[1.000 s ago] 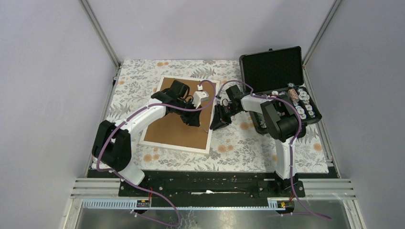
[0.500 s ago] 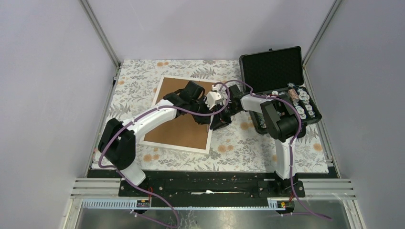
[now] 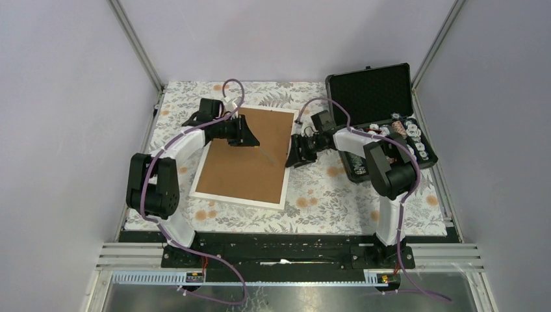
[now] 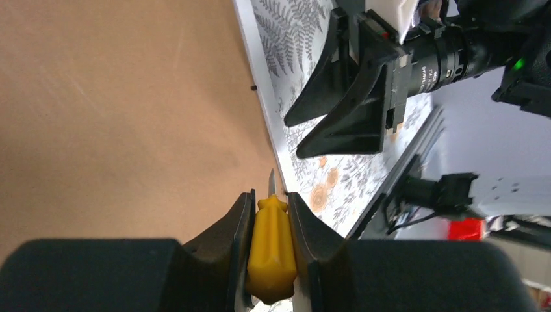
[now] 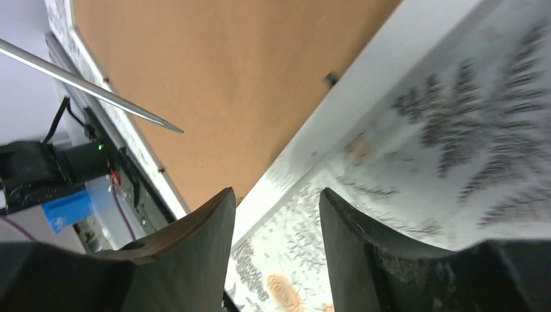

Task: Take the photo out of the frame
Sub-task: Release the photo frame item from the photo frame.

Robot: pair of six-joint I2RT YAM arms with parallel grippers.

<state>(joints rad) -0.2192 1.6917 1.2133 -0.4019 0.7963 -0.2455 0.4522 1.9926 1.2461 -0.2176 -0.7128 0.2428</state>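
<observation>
Lying face down on the worktop [image 3: 325,195], the frame [image 3: 243,162] shows only its brown fibreboard back inside a thin white border. The photo cannot be seen, and my judgement is that it is still shut inside, under that back.

The left fingers [image 4: 235,227] are clamped on the yellow handle of a screwdriver [image 4: 269,250]. They hold it over the frame's middle, with the thin steel shaft [image 5: 84,83] reaching across the back toward the frame's right edge. That low, slanted hold looks chosen so the tip can get under a small dark tab [image 5: 331,78] on the frame's right border, one of the catches that seem to pin the back in.

The right fingers [image 5: 195,237] stand apart with nothing between them. They hover just beside the frame's right edge, over border and floral cloth, probably to steady the frame or lift the back once it is loose.

A black case [image 3: 370,94] stands open well to the right of the frame, out of the way. Freeing the back appears to be the step in hand; taking out the photo is not yet begun.
</observation>
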